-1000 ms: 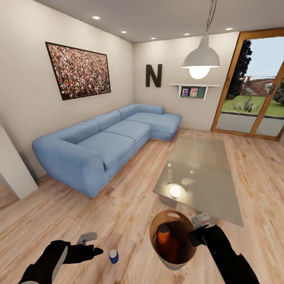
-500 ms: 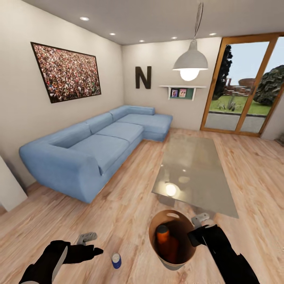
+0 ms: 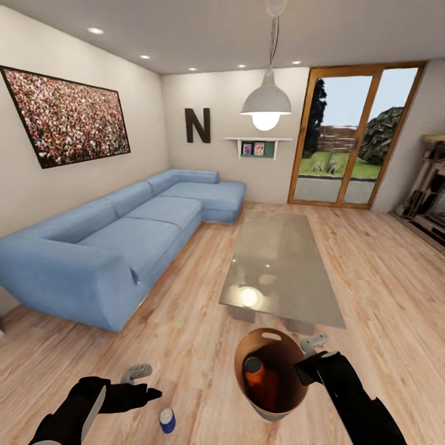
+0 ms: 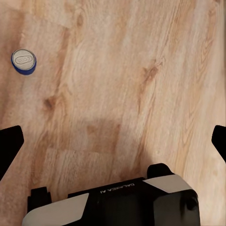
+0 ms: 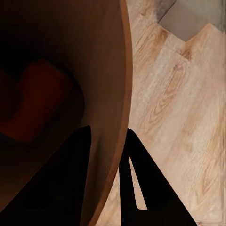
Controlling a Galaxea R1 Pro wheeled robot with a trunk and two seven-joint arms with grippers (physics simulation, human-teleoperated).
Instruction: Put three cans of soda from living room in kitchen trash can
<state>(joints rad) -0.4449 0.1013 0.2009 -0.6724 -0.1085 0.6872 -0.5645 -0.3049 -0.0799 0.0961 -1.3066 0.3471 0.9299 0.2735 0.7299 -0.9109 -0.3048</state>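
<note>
— While your right gripper (image 3: 307,358) stays clamped on the rim of the tash can (image 3: 281,402), one finger inside and one outside, what has changed?

— Your view has swung to the right. The blue sofa (image 3: 117,241) now sits further toward the left edge than a second ago, the glass doors (image 3: 346,139) are nearer the middle, and a fireplace (image 3: 429,185) has come in at the right edge. Your arms have kept their places low in the frame.

— And your left gripper (image 3: 148,380)?

— Released, fingers spread over bare wood floor (image 3: 198,334), holding nothing. The dark blue can of soda (image 3: 167,421) stands upright on the planks at the bottom of the frame, just beside that gripper, apart from it.

— What's in the bin?

— An orange can (image 3: 254,371) leans against the copper inside; a second orange shape lies beneath it, too shadowed to make out. The glass table (image 3: 281,266) is just beyond the bin.
</note>
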